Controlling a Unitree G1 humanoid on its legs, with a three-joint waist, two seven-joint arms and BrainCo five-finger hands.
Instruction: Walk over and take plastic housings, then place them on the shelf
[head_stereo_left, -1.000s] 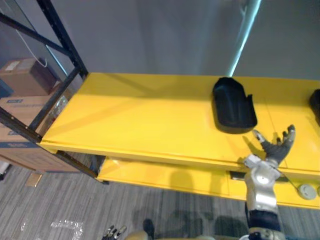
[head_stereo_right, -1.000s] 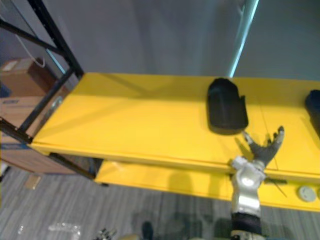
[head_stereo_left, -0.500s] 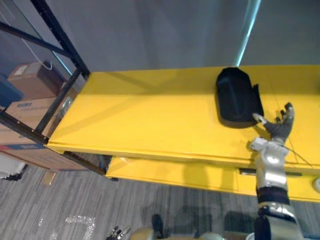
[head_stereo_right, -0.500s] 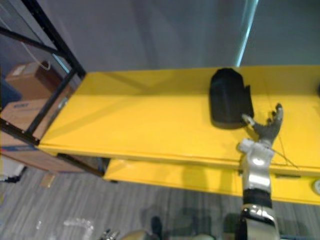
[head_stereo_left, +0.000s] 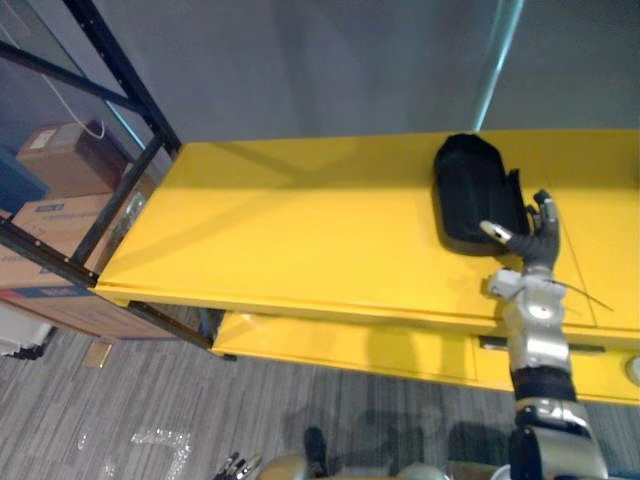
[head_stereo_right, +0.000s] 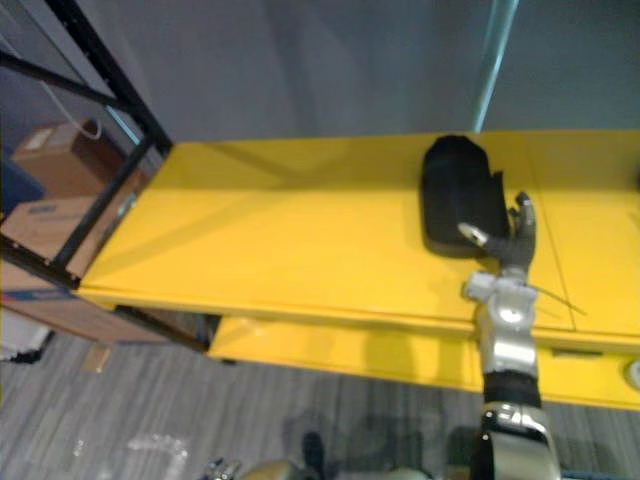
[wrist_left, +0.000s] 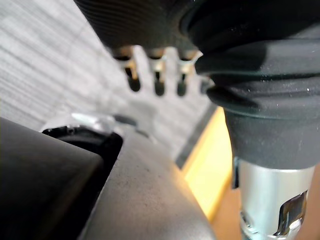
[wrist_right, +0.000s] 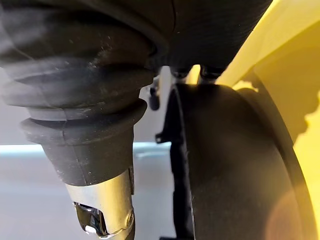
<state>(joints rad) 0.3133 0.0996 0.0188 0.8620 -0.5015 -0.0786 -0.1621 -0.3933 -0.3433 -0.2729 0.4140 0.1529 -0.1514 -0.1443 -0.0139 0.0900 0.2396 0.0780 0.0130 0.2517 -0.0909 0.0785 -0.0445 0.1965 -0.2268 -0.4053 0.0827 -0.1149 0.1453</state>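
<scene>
Black plastic housing (head_stereo_left: 474, 190) lies flat on the yellow shelf (head_stereo_left: 280, 240).

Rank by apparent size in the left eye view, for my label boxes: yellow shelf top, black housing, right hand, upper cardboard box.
1. yellow shelf top
2. black housing
3. upper cardboard box and right hand look alike

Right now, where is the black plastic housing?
The black plastic housing lies on the yellow shelf, right of centre in the eye views, with the right hand at its near right edge.
</scene>
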